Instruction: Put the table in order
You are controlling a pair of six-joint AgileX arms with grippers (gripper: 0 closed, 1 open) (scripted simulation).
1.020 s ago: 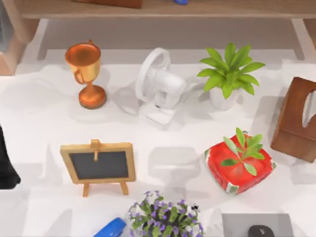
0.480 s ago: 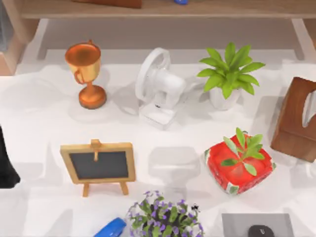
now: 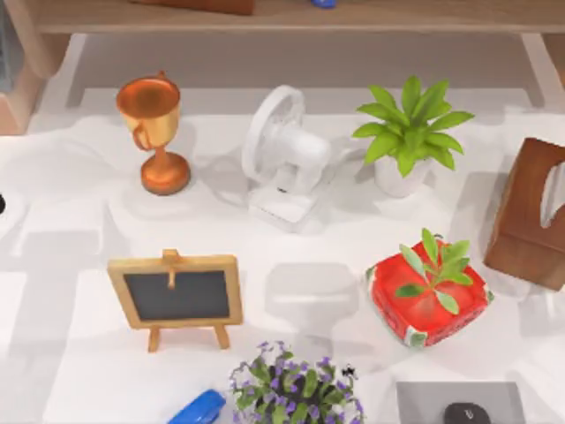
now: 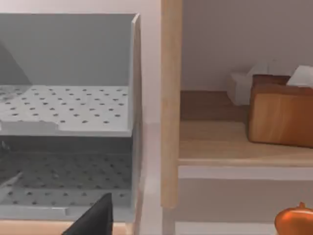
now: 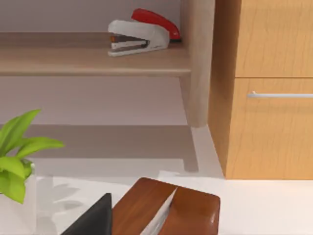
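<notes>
The white table (image 3: 79, 230) carries a copper trophy (image 3: 152, 132), a white desk fan (image 3: 282, 159), a green plant in a white pot (image 3: 408, 132), a plant in a red pot (image 3: 428, 291), a small chalkboard easel (image 3: 177, 296), a purple-flowered plant (image 3: 296, 389) and a blue stapler (image 3: 199, 409). My left arm is a dark sliver (image 3: 1, 205) at the table's left edge. A dark part of my left gripper (image 4: 93, 220) faces a grey perforated rack (image 4: 68, 107). A dark part of my right gripper (image 5: 93, 218) hangs beside the brown tissue box (image 5: 171, 210).
A wooden shelf (image 3: 282, 16) runs along the back, with a red and white stapler (image 5: 142, 29) on it and a drawer cabinet (image 5: 269, 98) beside it. A grey pad (image 3: 433, 397) with a black mouse (image 3: 466, 413) lies at the front right. The tissue box (image 3: 530, 212) stands at the right edge.
The dark bulk of my left arm at the top view's left edge has drawn back almost out of the picture. The things on the table have not moved.
</notes>
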